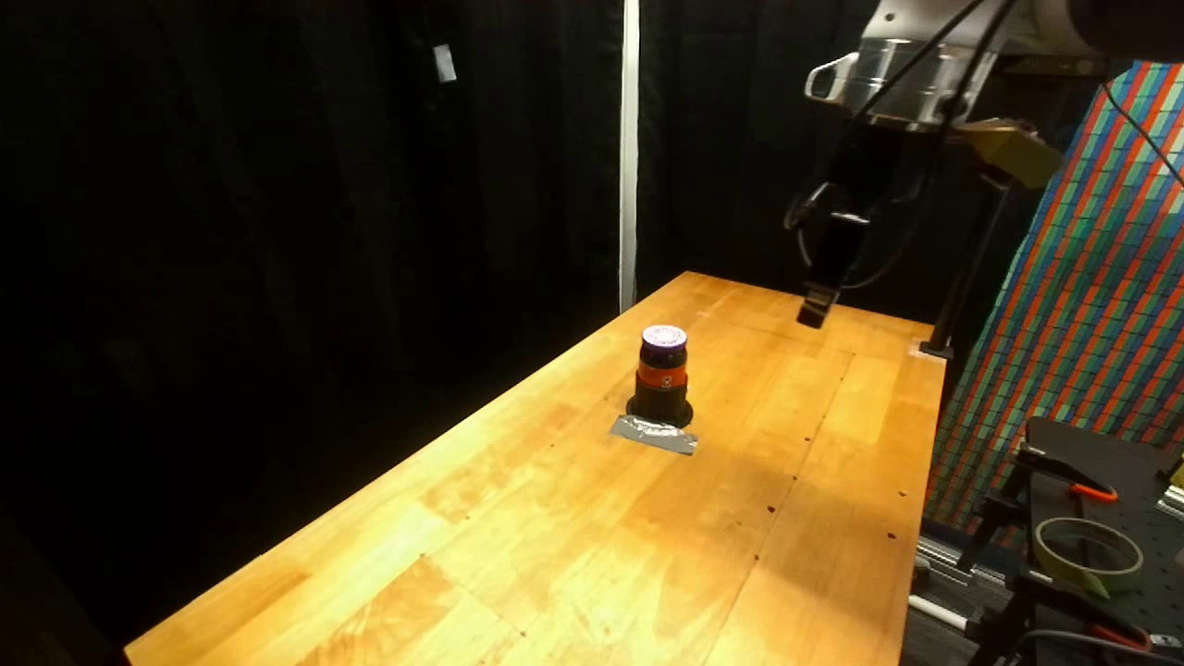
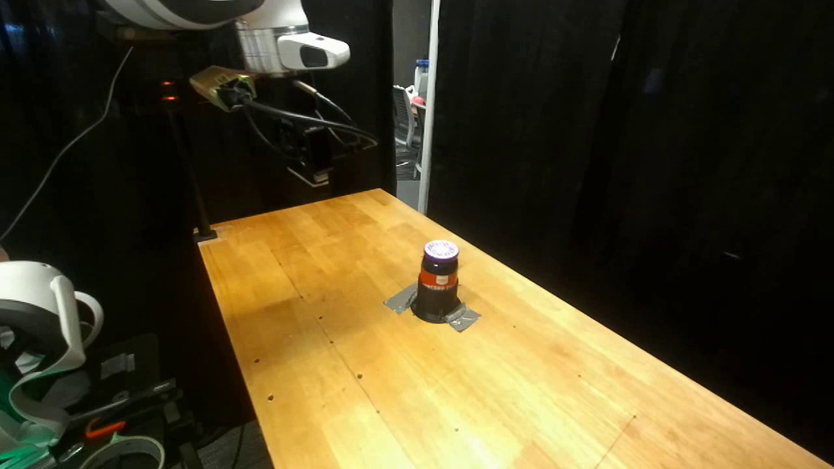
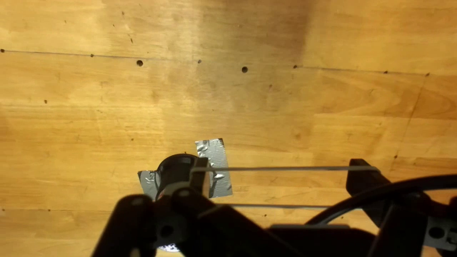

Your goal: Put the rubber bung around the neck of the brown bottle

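The brown bottle (image 1: 662, 377) stands upright on the wooden table, with an orange label and a white-and-purple cap. It also shows in an exterior view (image 2: 439, 277); in the wrist view only its cap edge (image 3: 169, 247) shows clearly, the rest hidden behind a finger. Its lower part sits in a black flanged holder (image 3: 176, 169). My gripper (image 3: 280, 175) is open, high above the table and apart from the bottle, towards the table's far end in both exterior views (image 1: 814, 310) (image 2: 317, 177). A thin pale rubber band (image 3: 278, 168), seemingly the rubber bung, is stretched around both fingertips.
Grey tape strips (image 3: 218, 167) (image 2: 464, 319) fix the holder to the wooden table (image 1: 592, 555). A dark post (image 1: 962, 268) rises at the table's far corner. A dark side stand with a tape roll (image 1: 1090, 546) is beside the table. Black curtains (image 2: 554, 130) hang behind.
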Available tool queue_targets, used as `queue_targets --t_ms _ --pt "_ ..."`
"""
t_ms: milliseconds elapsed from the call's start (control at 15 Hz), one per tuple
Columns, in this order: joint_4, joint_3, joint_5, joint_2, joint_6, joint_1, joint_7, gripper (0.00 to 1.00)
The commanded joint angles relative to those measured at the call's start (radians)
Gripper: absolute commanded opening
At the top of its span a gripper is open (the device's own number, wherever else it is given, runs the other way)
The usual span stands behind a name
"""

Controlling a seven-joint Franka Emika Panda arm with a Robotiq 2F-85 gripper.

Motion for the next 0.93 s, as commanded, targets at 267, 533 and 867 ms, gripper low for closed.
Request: queue_targets --t_ms 267,533,867 --pt "0.465 -0.058 -0.347 0.457 0.027 0.017 0.509 1.0" --pt "0.624 -0.153 -0.468 0.599 -0.001 0.108 0.711 1.0" --pt "0.669 -0.191 -0.39 0.686 0.025 0.105 0.637 1.0"
